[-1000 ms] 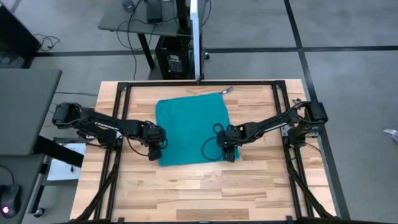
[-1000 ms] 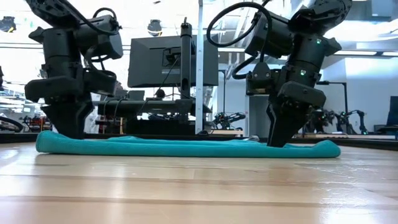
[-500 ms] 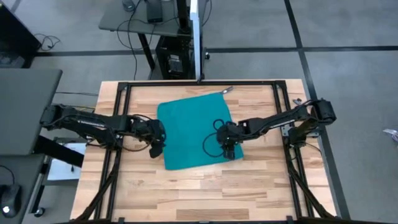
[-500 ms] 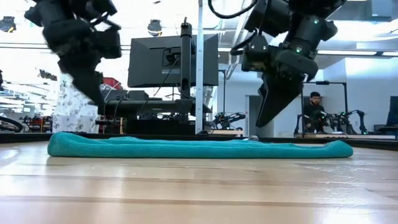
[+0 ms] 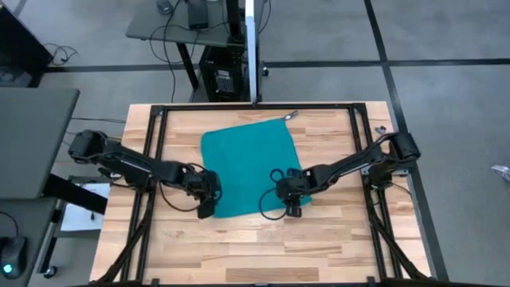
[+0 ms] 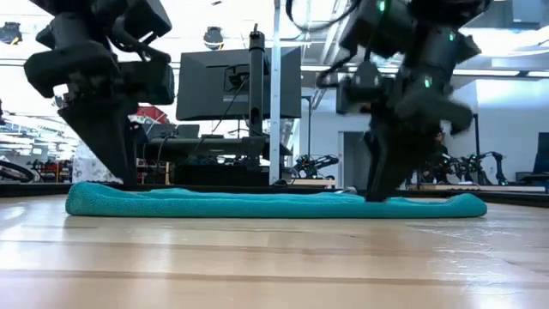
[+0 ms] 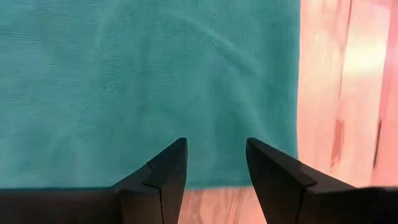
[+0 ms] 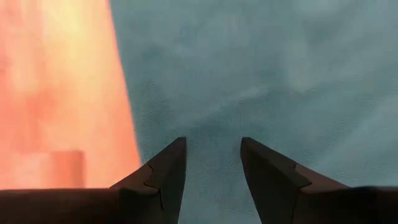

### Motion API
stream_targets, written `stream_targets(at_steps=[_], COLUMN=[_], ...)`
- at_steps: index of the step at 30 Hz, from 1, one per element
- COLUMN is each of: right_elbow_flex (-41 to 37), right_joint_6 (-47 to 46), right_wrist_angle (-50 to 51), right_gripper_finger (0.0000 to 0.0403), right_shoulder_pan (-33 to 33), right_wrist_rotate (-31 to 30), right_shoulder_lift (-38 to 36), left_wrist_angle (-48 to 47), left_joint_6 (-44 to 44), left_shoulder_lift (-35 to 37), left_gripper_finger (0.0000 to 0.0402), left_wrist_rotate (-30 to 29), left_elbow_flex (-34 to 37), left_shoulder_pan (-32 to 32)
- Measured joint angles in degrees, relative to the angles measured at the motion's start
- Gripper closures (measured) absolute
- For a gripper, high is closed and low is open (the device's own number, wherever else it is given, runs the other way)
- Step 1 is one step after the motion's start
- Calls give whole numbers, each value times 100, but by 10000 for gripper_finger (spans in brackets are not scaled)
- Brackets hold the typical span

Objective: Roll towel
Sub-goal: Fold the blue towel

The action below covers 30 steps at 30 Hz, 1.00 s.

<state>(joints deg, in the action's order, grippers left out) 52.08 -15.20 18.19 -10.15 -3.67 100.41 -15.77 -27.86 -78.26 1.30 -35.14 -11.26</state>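
Left hand (image 5: 209, 204) and right hand (image 5: 292, 203), fingers apart and gripping nothing, sit at the towel's (image 5: 249, 169) 7 and 5 o'clock corners. It lies flat and unrolled mid-worktop (image 5: 319, 239), so by the look of it the rolling has not begun; both near corners must first be gripped. The level view leaves unclear whether fingertips touch cloth; arms hide those corners from above.

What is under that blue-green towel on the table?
The wooden table shows around the flat towel. It lies low and even in the low view, with no visible lump, but whatever it covers cannot be seen.
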Motion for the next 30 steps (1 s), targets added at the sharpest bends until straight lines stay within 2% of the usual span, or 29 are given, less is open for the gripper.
stream_targets(at_steps=[4, 9, 19, 23, 30], right_elbow_flex=[38, 41, 32, 31, 508], right_joint_6=[-161, -96, 68, 70, 68], right_wrist_angle=[-6, 81, 147, 145, 464], right_gripper_finger=[255, 255, 255, 255, 255], right_shoulder_pan=[4, 4, -48, -40, 17], right_wrist_rotate=[-22, -28, -21, -19, 38], right_shoulder_lift=[293, 312, 303, 303, 349], left_wrist_angle=[-36, -561, -1145, -1122, -946], left_joint_6=[-187, -146, -308, -183, -358], left_shoulder_lift=[-301, -502, -156, 154, 338], left_gripper_finger=[251, 251, 251, 251, 251], left_wrist_rotate=[-4, -39, -797, -723, -11], left_elbow_flex=[-2, -37, 4, 15, 13], left_shoulder_pan=[-64, -156, -152, -149, -151])
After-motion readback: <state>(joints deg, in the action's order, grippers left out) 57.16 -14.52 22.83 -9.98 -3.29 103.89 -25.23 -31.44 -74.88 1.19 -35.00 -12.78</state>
